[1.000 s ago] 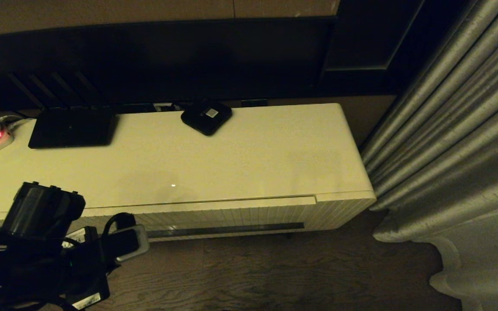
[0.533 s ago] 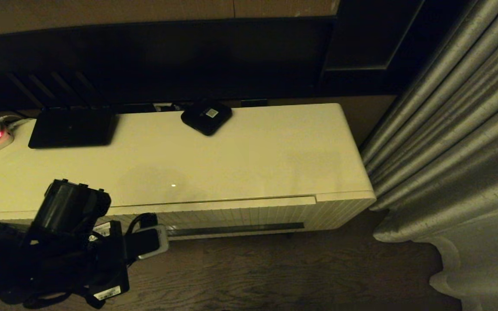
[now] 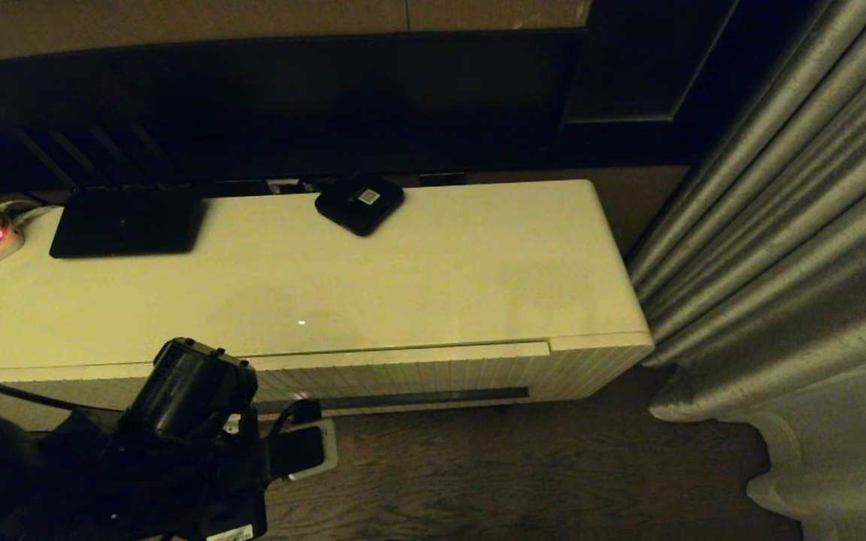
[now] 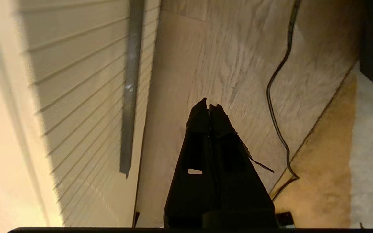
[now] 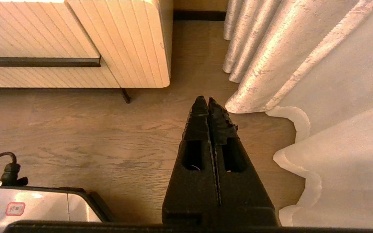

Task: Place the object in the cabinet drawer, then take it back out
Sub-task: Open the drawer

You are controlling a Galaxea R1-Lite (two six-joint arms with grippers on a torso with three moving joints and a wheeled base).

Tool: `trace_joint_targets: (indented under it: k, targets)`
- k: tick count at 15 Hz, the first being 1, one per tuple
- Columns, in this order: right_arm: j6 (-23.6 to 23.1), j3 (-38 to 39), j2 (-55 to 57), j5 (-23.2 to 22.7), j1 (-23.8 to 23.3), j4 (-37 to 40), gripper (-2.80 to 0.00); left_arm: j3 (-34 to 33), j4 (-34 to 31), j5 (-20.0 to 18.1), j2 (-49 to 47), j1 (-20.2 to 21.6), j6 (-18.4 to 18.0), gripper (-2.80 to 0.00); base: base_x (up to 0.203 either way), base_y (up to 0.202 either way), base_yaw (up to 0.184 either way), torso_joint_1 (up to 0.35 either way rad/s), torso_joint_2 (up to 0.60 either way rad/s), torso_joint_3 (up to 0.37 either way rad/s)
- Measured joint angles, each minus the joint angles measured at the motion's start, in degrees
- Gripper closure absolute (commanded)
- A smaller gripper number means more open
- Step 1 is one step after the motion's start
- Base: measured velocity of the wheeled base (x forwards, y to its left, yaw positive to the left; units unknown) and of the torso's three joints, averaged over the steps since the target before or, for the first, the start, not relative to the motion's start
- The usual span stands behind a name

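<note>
Left gripper [image 4: 209,106] clenched on nothing, fingertips pressed together, hanging low over the wood floor [image 4: 238,58] just in front of the cabinet drawer [image 3: 403,372]; seen in the head view as a dark mass at the lower left, below the ribbed front. Drawer pushed in flush, its long dark handle slot [image 3: 403,398] uncovered (ribs and slot also close alongside in the left wrist view). Right gripper [image 5: 208,101] likewise closed and empty, parked over the floor between the cabinet's rounded end and the pale curtain [image 5: 287,58]. No umbrella visible in any view; cannot tell where it lies. On the cabinet top [image 3: 403,278]: small black square box [image 3: 359,203], flat black device [image 3: 126,223], both near the back edge.
</note>
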State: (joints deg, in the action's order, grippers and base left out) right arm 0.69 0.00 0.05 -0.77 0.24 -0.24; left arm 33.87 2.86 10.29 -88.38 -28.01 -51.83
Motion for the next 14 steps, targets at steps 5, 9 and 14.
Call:
trace_joint_targets:
  k: [5, 9, 14]
  targets:
    - [0.01, 0.0, 0.0, 0.02, 0.0, 0.0, 0.0, -1.56, 5.64, 2.22, -5.38, -0.41, 0.51, 0.0, 0.0, 0.0, 0.0, 0.0, 0.0, 0.0]
    - [-0.01, 0.0, 0.0, 0.0, 0.0, 0.02, 0.0, -2.53, 9.18, 2.92, -9.73, -0.3, 3.24, -2.8, 0.0, 0.0, 0.0, 0.0, 0.0, 0.0]
    - [-0.01, 0.0, 0.0, 0.0, 0.0, 0.0, 0.0, -2.2, 8.99, 2.99, -11.14, -0.22, 3.15, -2.8, 0.0, 0.0, 0.0, 0.0, 0.0, 0.0]
